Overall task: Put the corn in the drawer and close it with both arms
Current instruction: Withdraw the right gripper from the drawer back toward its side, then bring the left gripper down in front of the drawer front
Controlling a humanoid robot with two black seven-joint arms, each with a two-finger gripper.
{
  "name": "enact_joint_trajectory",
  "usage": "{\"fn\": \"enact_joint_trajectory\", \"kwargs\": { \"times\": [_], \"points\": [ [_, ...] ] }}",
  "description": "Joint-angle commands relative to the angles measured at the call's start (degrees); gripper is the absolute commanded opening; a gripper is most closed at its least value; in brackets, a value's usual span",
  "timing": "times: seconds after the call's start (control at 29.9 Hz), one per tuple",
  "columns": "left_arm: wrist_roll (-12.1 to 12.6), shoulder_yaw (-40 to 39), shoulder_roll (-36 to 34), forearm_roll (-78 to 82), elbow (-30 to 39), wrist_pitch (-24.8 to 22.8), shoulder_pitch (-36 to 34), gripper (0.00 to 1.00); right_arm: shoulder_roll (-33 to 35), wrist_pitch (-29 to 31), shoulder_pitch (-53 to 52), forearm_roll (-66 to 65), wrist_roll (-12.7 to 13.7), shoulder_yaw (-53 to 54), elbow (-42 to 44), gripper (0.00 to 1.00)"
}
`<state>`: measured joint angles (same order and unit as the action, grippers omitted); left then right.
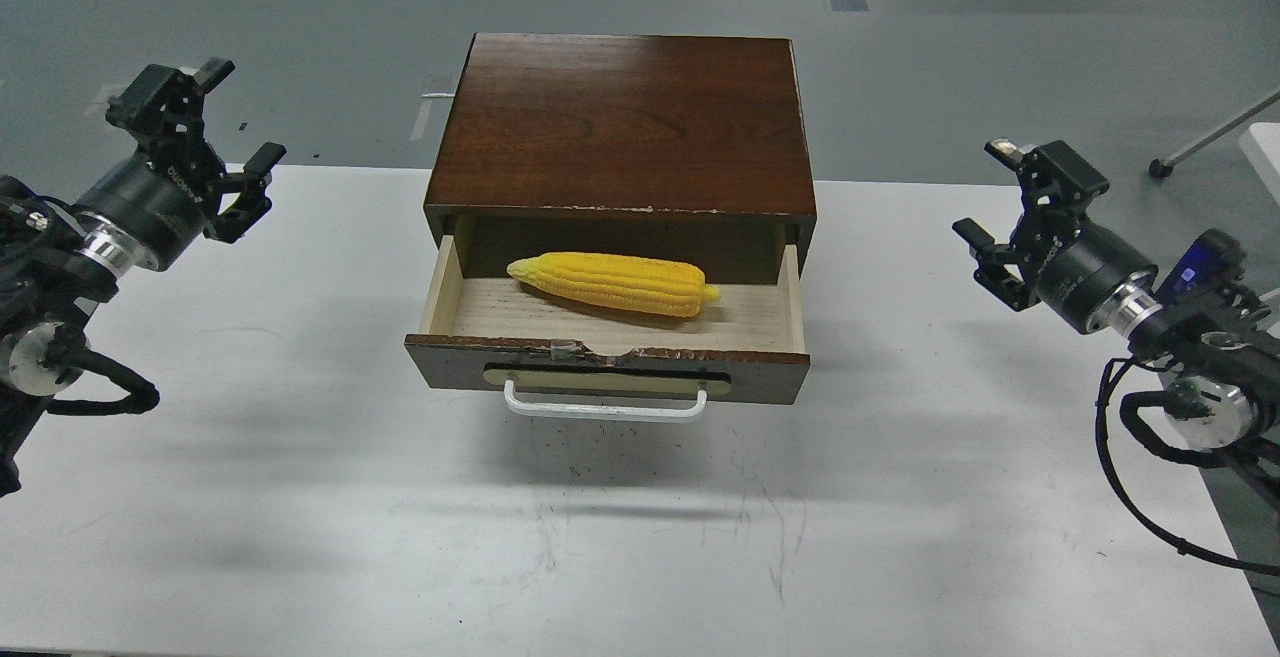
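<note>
- Two black robot arms frame the scene from the left and right edges of the frame, above a pale grey table.
- At centre sits a dark brown wooden box; its drawer is pulled out toward the bottom of the frame, showing a pale wood floor, a white bar handle and a chipped top edge.
- Inside the drawer lies the corn, a bright yellow ribbed cob set crosswise, toward the back, its pointed end at the left.
- At upper left, the left gripper hangs in the air with its fingers spread apart, holding nothing, well away from the box.
- At right, the right gripper also hangs clear of the box, fingers apart and empty.
- Judging by this, the corn is placed and only the closing remains.
- Risk: pushing from one side alone, or unevenly, could skew the drawer so that it jams in the box.
- Risk: a hard shove could slide the whole box back across the smooth table instead of shutting the drawer.
- Risk: a finger catching under the handle could lift or tilt the front.
- Risk: a jolt might roll the corn.
</note>
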<state>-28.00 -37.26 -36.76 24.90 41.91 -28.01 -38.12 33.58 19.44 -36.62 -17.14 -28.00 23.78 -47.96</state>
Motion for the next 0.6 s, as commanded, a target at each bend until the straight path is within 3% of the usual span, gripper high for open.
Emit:
{"fn": "enact_joint_trajectory", "kwargs": {
  "times": [0.0,0.03,0.07,0.13,0.33,0.57],
  "points": [
    [0.0,0.0,-0.24,2.88,2.12,0.01,-0.03,0.9,-1.85,-0.02,1.02,0.0,0.0,0.04,0.76,0.99],
    [0.0,0.0,-0.51,3.75,3.25,0.01,-0.03,0.7,-2.2,-0.02,1.2,-0.08,0.0,0.04,0.76,0.99],
    [0.0,0.0,-0.77,4.45,4.05,0.01,-0.03,0.3,-2.21,-0.02,1.2,-0.08,0.0,0.04,0.76,0.99],
    [0.0,-0.09,-1.21,6.03,5.62,0.01,-0.12,0.01,-2.21,-0.02,1.29,-0.08,0.0,0.04,0.85,0.99],
    [0.0,-0.44,-4.9,7.79,16.68,0.01,-0.2,0.0,-2.03,-0.02,1.38,-0.08,0.0,-0.05,0.85,0.99],
    [0.0,-1.5,-7.01,27.46,31.37,0.01,-1.7,0.0,-1.94,-0.02,1.81,-0.08,0.0,-0.4,0.85,0.99]
  ]
}}
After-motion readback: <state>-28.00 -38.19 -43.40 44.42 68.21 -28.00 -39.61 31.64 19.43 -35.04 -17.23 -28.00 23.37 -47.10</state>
